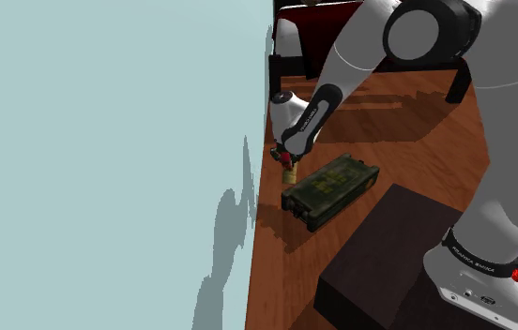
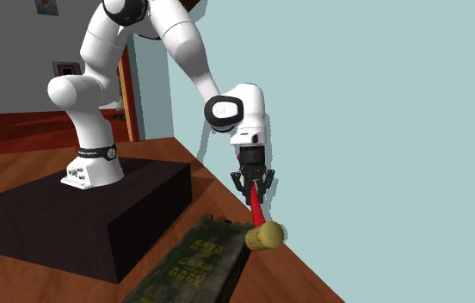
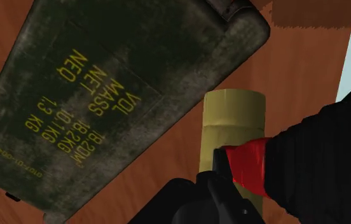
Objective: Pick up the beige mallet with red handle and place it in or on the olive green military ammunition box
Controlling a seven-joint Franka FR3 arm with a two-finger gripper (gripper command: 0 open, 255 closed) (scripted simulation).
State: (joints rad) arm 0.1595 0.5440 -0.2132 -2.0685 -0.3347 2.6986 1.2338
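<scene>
- End effector (image 1: 285, 157), at the shoulder view's left beside the wall: clamped on the red handle of the mallet (image 1: 289, 172). The beige head hangs down, just off the ammunition box's end.
- Step in hand, as I judge it: carry the mallet toward 4 o'clock. Raise the head clear of the lid edge first, then lower it flat along the top.
- Ammunition box (image 1: 330, 190), on the floor (image 1: 407, 141): lid shut, nothing lying on it, inside hidden.
</scene>
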